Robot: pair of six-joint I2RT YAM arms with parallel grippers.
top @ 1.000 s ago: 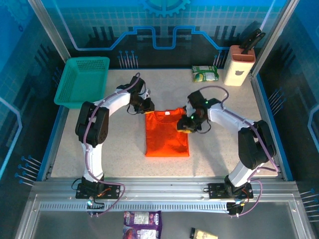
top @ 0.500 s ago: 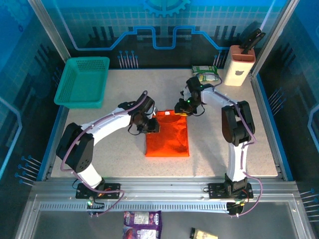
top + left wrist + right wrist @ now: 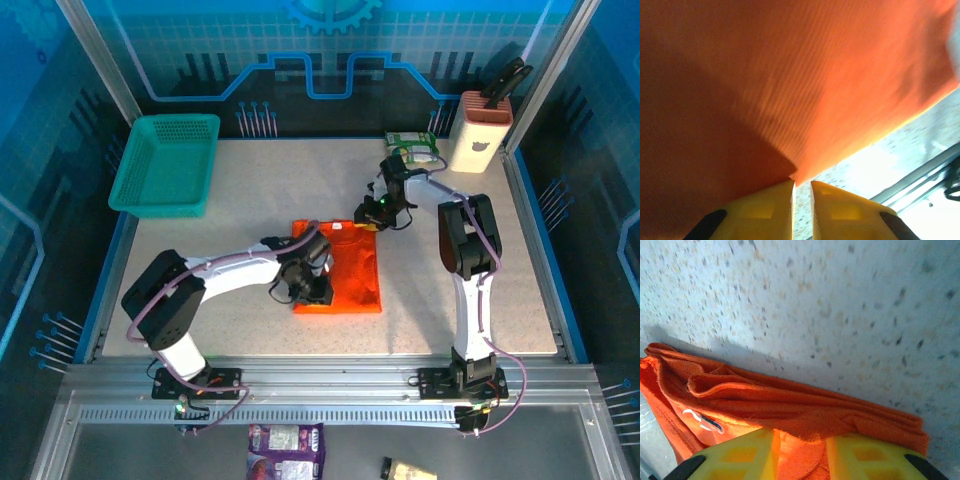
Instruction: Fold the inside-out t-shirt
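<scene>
Jaws on the left gripper (image 3: 310,288) were hard to read from the top external camera. It just sat low over the near-left part of the inside-out t-shirt (image 3: 350,270), which lay mid-table (image 3: 250,190) as a narrow orange oblong, well apart from the teal basket (image 3: 165,165). The right gripper (image 3: 372,216) was at the shirt's far right corner, by the collar end. Left wrist view settled it: both yellow fingers (image 3: 765,205) were squeezed to a thin slit and the cloth only ran up to the fingertips, with faint lines fanning out from there. I'd call that no grip on the shirt yet, with speckled table showing off to one side. Right wrist view: the fingers stood a bit wider, but with a wad of orange bunched between them and a stack of folded edges lying across just past the tips, so that one was gripping the shirt. Handling-wise I'd guess it's light, floppy and wrinkly with no stiffness at all, so whatever isn't pinched will sag and drag, and the layers can slide over each other. Best bet is to grab at corners or hemmed edges, catching every layer, with both grips on the same edge so it lifts evenly. Nothing fragile, just annoying.
</scene>
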